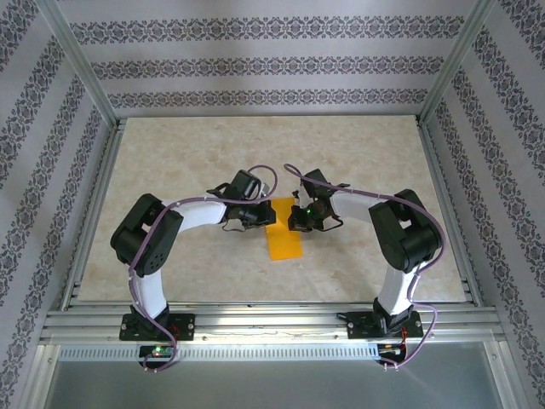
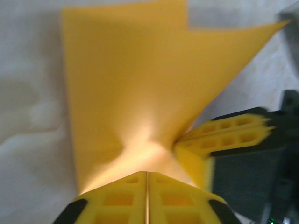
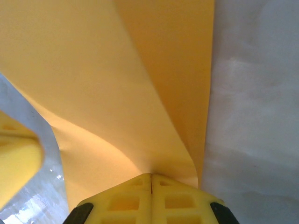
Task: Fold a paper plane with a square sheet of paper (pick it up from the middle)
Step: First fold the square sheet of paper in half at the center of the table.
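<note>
One folded sheet is held at its far end by both pairs of fingers.
The left fingers (image 2: 126,200) and right fingers (image 3: 177,200) are each pressed together on the thin orange-yellow sheet of paper (image 1: 284,243), which is gripped from opposite sides, tips close together. From there its long axis is laid toward the arm bases over the pale marbled worktop (image 1: 170,170), midway between both arms.

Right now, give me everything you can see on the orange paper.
The paper is thin, plain orange-yellow, unmarked, and reads as a narrow strip from above. Its near end lies on the table; the far end is lifted and puckered, with overlapping layers and one flap running to a point. The left claw and right claw are both shut on it, from opposite sides.
</note>
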`<state>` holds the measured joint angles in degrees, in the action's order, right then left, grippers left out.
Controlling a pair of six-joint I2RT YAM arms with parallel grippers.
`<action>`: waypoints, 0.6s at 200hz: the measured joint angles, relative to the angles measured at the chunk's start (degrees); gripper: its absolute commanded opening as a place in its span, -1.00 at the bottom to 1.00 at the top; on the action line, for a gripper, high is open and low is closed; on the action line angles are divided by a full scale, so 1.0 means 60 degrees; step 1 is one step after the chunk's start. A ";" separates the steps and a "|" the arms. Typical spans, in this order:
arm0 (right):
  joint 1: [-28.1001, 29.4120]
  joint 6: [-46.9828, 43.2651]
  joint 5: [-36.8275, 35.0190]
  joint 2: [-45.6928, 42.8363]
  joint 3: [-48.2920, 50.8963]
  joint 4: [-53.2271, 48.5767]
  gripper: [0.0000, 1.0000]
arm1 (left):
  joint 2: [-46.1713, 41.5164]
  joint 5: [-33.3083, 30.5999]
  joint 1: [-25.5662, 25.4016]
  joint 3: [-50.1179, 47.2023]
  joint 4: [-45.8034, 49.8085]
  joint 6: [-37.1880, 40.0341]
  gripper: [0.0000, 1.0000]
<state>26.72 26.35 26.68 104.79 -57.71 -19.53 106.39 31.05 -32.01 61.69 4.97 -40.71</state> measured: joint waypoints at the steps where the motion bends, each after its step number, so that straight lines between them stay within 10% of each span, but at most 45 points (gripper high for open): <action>1: 0.0000 0.0000 0.0000 0.0000 0.0000 0.0000 -1.00 | 0.0000 0.0004 0.0000 0.0036 0.0004 0.0015 -1.00; 120: -0.0062 0.0036 0.0146 -0.0011 0.0117 0.0157 -1.00 | 0.0918 -0.0164 0.0251 0.0280 0.0091 0.0211 -1.00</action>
<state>26.35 26.57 27.55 104.73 -57.01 -18.59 111.90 30.06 -30.50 63.37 5.52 -39.44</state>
